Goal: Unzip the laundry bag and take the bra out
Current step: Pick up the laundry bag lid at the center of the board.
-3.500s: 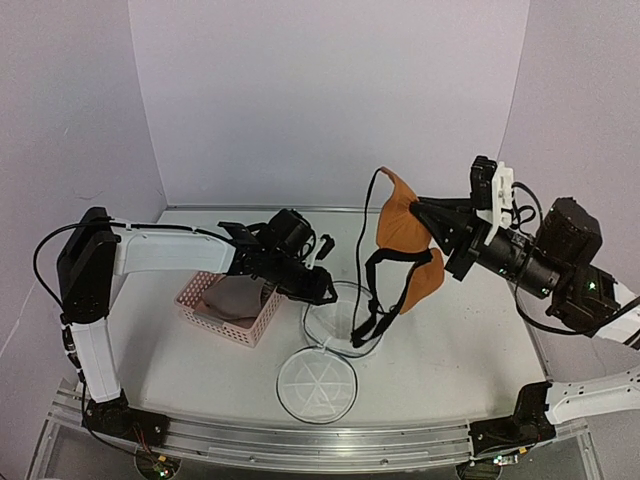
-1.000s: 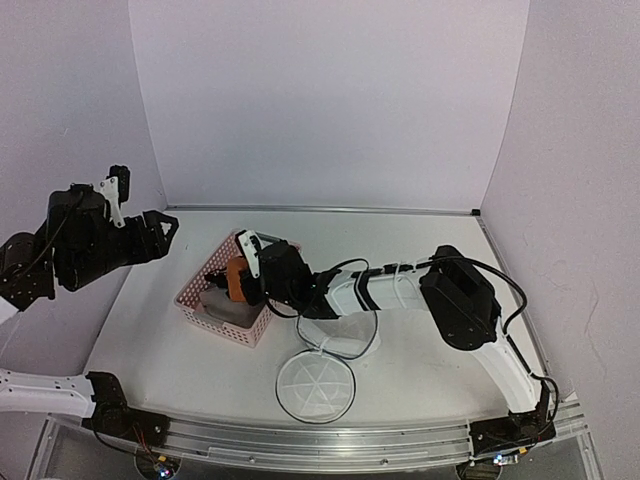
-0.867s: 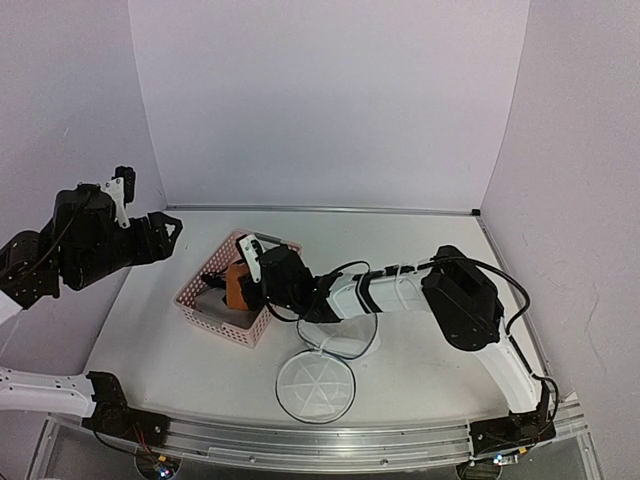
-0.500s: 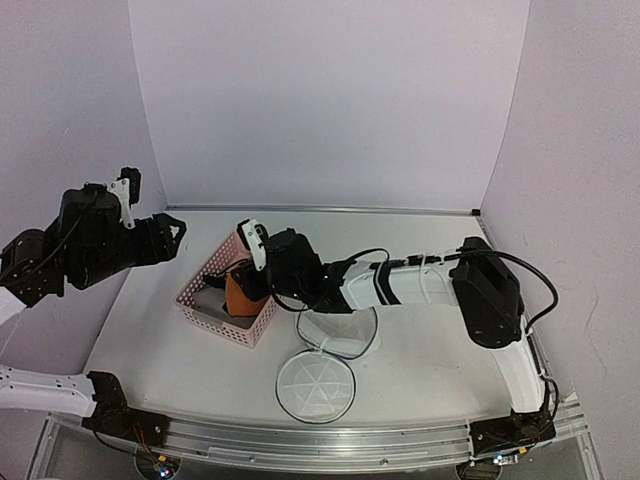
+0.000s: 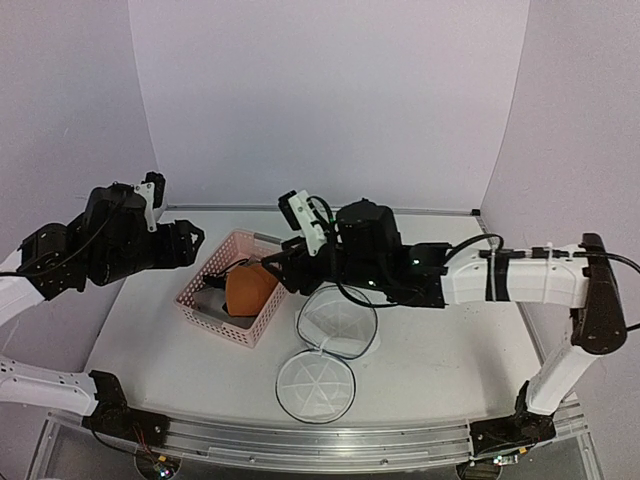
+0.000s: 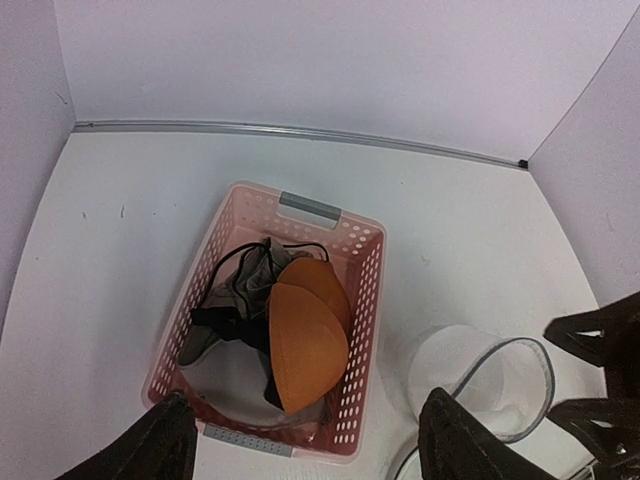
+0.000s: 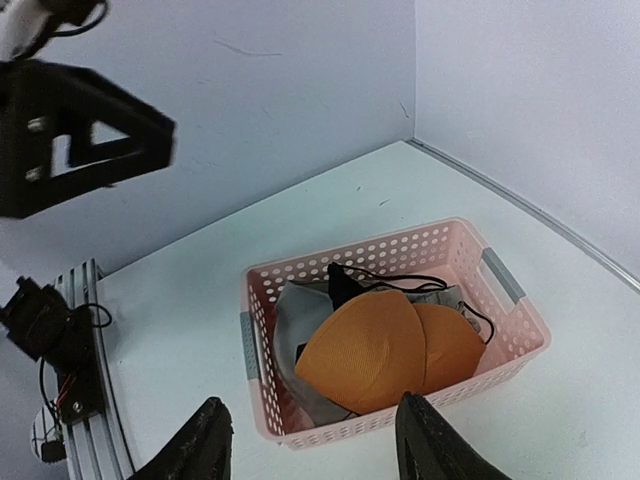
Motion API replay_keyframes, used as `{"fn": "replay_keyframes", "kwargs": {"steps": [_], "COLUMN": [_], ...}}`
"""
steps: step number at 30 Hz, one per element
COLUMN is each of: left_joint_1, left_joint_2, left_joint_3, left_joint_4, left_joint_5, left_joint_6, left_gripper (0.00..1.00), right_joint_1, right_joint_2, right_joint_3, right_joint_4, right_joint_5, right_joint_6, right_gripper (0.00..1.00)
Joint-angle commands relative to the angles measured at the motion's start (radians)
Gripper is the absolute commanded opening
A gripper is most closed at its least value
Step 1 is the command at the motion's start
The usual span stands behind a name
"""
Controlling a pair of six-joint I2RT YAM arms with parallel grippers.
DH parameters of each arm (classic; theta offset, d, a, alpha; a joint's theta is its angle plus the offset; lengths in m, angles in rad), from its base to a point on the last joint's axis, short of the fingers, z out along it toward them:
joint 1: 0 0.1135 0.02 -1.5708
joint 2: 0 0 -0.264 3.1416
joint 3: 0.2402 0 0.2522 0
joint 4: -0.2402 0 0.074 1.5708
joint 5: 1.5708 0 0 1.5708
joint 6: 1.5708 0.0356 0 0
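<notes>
The laundry bag's round mesh lid lies flat on the white surface close to the near edge, roughly at its middle. Just behind the lid and touching its rim, the laundry bag stands open-topped, a short translucent cylinder with a dark hoop; nothing shows inside it.

To the left of the bag, about halfway between the near and far edges, sits a pink lattice basket. The bra lies inside it toward the basket's near end, its two orange cups overlapping, dome side up. It rests on a crumpled grey garment, with thin dark straps trailing toward the basket's far end.

The right arm reaches across from the right edge, passing above the bag. The right end effector hangs over the basket's right side, released, its jaws spread apart with nothing between them and clear of the bra.

The left arm is raised off the surface near the left edge. The left end effector points toward the basket from above, likewise released: its jaws stand wide and empty, touching nothing.

Behind the basket the surface runs bare to the far edge, where a metal strip meets the pale lilac back wall.
</notes>
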Motion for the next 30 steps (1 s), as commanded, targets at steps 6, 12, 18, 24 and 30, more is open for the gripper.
{"fn": "replay_keyframes", "kwargs": {"steps": [6, 12, 18, 24, 30], "left_joint_1": [-0.002, -0.002, -0.002, -0.004, -0.025], "left_joint_2": [0.127, 0.223, 0.310, 0.358, 0.408], "left_joint_3": [0.047, 0.048, -0.001, -0.072, -0.135], "left_joint_4": [0.142, 0.200, 0.273, 0.342, 0.369], "left_joint_5": [0.171, 0.298, 0.479, 0.677, 0.763], "left_joint_6": [0.091, 0.101, 0.049, -0.011, -0.037], "left_gripper": [0.77, 0.77, 0.75, 0.75, 0.75], "right_joint_1": [0.062, 0.145, 0.243, 0.381, 0.489], "right_joint_2": [-0.461, -0.698, -0.761, -0.684, -0.549], "right_joint_3": [-0.452, -0.712, -0.821, -0.843, -0.849], "right_joint_4": [0.016, 0.007, -0.016, -0.012, 0.029], "right_joint_5": [-0.129, -0.144, -0.016, 0.199, 0.418], "right_joint_6": [-0.224, -0.425, -0.549, -0.652, -0.777], "right_gripper": [0.58, 0.61, 0.67, 0.66, 0.71]}}
